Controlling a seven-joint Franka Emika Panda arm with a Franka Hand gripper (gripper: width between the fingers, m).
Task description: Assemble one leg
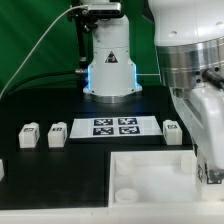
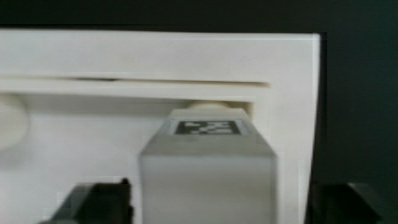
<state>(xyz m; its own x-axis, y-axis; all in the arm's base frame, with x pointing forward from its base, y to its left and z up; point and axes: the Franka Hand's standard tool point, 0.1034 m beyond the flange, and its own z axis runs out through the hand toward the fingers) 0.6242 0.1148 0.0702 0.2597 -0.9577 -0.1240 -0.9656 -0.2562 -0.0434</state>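
Observation:
In the wrist view one leg (image 2: 206,165), a white block with a black-and-white tag (image 2: 208,127), sits between my gripper's (image 2: 222,208) dark fingers (image 2: 100,205). The gripper is open around it. The leg's far tip lies at the inner ledge of the large white tray-like part (image 2: 125,55). In the exterior view my gripper (image 1: 210,172) hangs low over that tray (image 1: 150,170) at the right, and the leg between its fingers is partly hidden by the arm. Three more legs stand on the black table: two on the left (image 1: 28,133) (image 1: 57,133) and one on the right (image 1: 172,130).
The marker board (image 1: 112,126) lies on the table between the loose legs. The robot base (image 1: 110,65) stands behind it. A round corner socket (image 2: 9,125) of the tray shows beside the leg between my fingers. A green curtain closes the back.

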